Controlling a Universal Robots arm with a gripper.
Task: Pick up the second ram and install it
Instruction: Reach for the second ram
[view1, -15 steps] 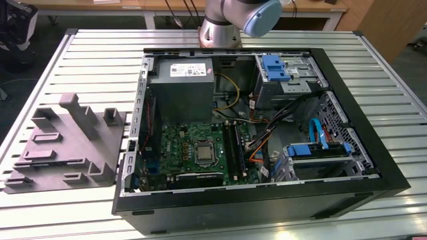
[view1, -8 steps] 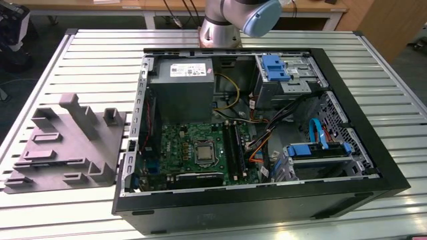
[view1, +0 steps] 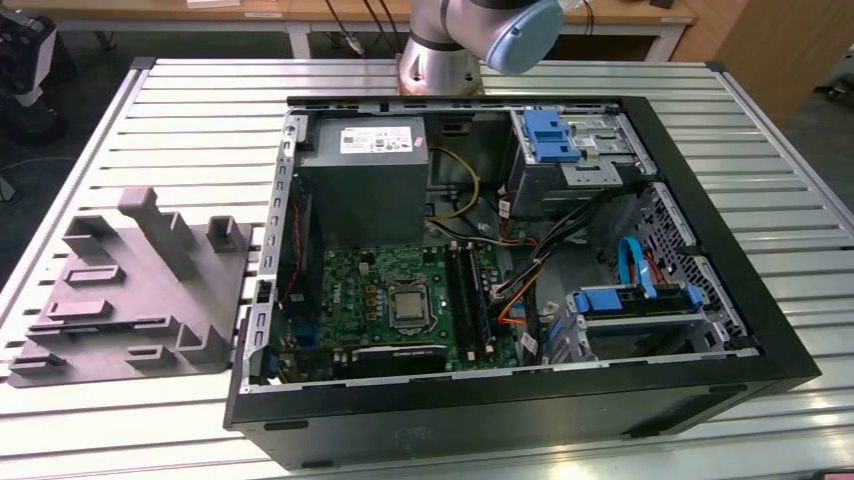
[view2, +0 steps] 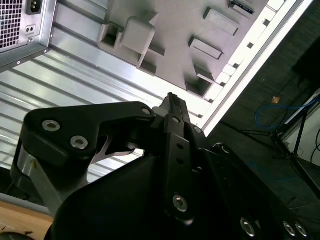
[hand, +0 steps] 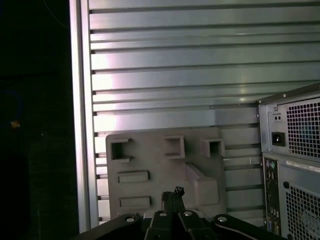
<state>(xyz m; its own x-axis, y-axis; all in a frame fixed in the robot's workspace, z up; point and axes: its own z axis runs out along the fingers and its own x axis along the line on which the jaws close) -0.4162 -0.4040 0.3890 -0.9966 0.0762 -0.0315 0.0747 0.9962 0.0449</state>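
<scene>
While the gripper (view2: 172, 99) hangs above the grey tray (view2: 170, 30), jaws together on nothing, the work seems at the reach for pickup. Whether the second ram lies in the tray or in the computer case (view1: 534, 400) beside it, I cannot tell. A grasp calls for parted jaws squared to its thin edge.

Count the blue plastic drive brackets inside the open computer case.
2. One blue bracket sits at the far end of the case, near the arm; the second blue bracket sits nearer the camera, toward the exterior view's right. More may hide beneath cables.
</scene>
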